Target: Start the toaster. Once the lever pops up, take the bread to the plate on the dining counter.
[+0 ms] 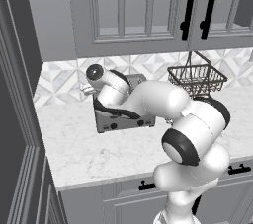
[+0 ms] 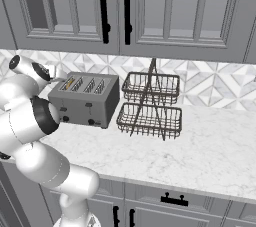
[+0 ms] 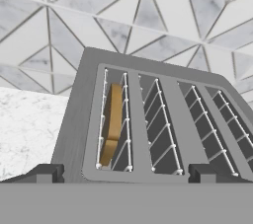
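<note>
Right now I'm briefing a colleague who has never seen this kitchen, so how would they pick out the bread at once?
Start at the marble worktop under the grey wall cabinets and find the boxy grey toaster left of the two-tier wire basket stand. The bread is the golden-tan slice standing on edge in the toaster's end slot farthest from the baskets. The other three slots are empty.

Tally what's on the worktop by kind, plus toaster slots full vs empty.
Toaster: 1
Bread slice, in the end slot: 1
Wire baskets, two tiers on one stand: 2
Toaster slots holding bread: 1
Toaster slots empty: 3
Total things: 4
</note>
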Robot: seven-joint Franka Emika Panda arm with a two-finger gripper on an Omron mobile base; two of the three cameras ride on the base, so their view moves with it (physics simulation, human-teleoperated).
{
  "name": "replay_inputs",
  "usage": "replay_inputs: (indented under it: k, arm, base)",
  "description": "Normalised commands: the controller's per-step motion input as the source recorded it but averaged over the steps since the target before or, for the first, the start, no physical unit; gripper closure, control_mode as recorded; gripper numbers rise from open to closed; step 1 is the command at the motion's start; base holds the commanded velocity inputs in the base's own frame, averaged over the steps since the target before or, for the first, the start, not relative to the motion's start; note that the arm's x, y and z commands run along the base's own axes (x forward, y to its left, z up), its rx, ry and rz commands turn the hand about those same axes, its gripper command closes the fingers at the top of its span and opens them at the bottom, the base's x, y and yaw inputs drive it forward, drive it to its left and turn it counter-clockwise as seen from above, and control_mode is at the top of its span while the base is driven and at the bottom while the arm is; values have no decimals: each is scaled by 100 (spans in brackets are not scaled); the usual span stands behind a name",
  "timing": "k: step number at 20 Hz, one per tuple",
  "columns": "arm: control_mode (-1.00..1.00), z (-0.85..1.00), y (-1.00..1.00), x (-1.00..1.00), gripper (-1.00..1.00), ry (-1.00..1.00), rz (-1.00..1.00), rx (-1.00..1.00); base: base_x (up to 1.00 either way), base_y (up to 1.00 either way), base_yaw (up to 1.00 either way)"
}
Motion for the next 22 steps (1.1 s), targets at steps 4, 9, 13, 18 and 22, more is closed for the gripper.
replay_inputs:
  k: [4,9,13,18,22]
  arm:
    - [-100,0,0,0,-100,0,0,0]
    - [-100,0,0,0,-100,0,0,0]
    - [-100,0,0,0,-100,0,0,0]
    - [-100,0,0,0,-100,0,0,0]
    - [-100,0,0,0,-100,0,0,0]
  base:
    - [0,0,0]
    - [0,0,0]
    - [0,0,0]
    - [0,0,0]
    - [0,0,0]
